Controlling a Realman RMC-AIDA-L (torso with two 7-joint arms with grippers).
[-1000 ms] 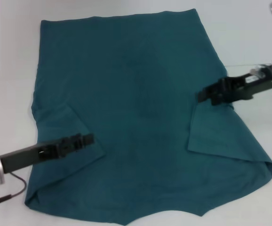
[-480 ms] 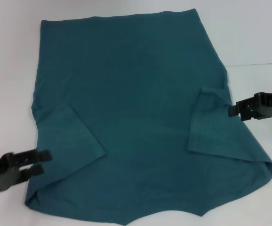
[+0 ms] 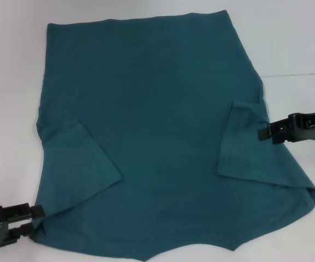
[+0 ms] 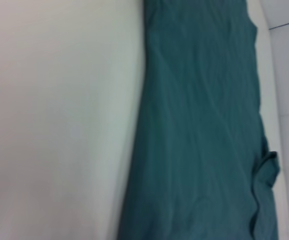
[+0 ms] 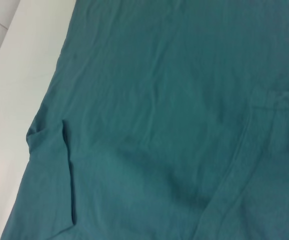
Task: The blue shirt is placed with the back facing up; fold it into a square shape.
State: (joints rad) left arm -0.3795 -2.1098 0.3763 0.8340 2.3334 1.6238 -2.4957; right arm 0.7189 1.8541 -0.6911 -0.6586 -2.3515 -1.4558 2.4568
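Lying flat on white table [image 3: 288,38]: blue shirt [image 3: 157,125], both sleeves folded inward. Hovering at shirt's near-left corner: left gripper [image 3: 33,217], fingers parted, gripping nothing. Hovering at right edge beside folded sleeve: right gripper [image 3: 262,132], opening indiscernible.

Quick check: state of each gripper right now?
Left gripper: open, at the shirt's near left edge.
Right gripper: cannot be told, at the right edge.
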